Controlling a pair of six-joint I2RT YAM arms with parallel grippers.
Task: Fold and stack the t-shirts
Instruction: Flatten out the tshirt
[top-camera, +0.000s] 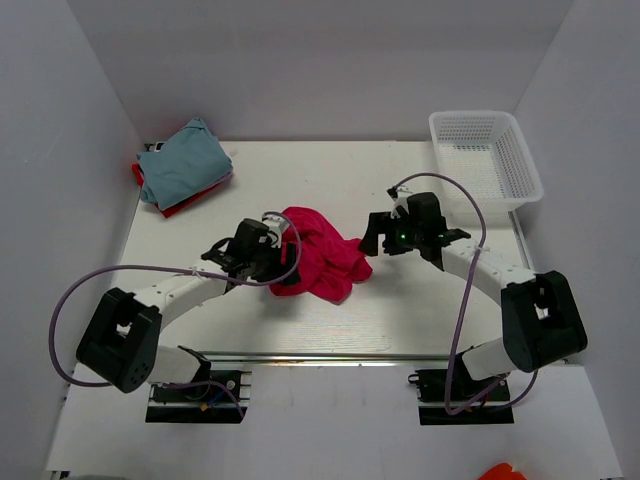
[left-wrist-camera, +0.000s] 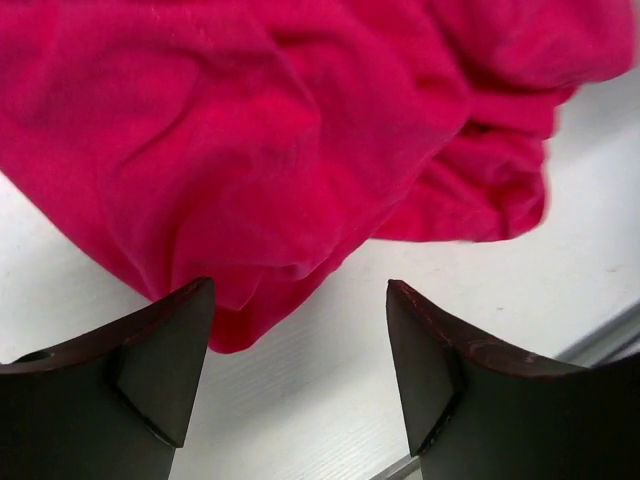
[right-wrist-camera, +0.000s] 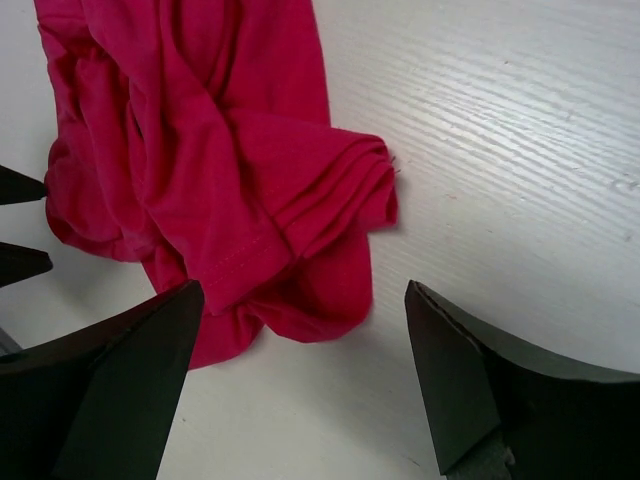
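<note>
White table (top-camera: 400, 320): open surface lies in front of and to the right of the crumpled magenta-pink cloth t-shirt (top-camera: 322, 255) at centre. Only the overhead view shows the white plastic mesh basket (top-camera: 485, 150) at the far right corner, and the folded light blue-grey t-shirt (top-camera: 185, 162) atop the red t-shirt (top-camera: 178, 208) at the far left. Left pincer (left-wrist-camera: 300, 290) is spread wide and empty at the pink shirt's edge. Right pincer (right-wrist-camera: 300, 290) is also wide and empty, over its stitched hem.
</note>
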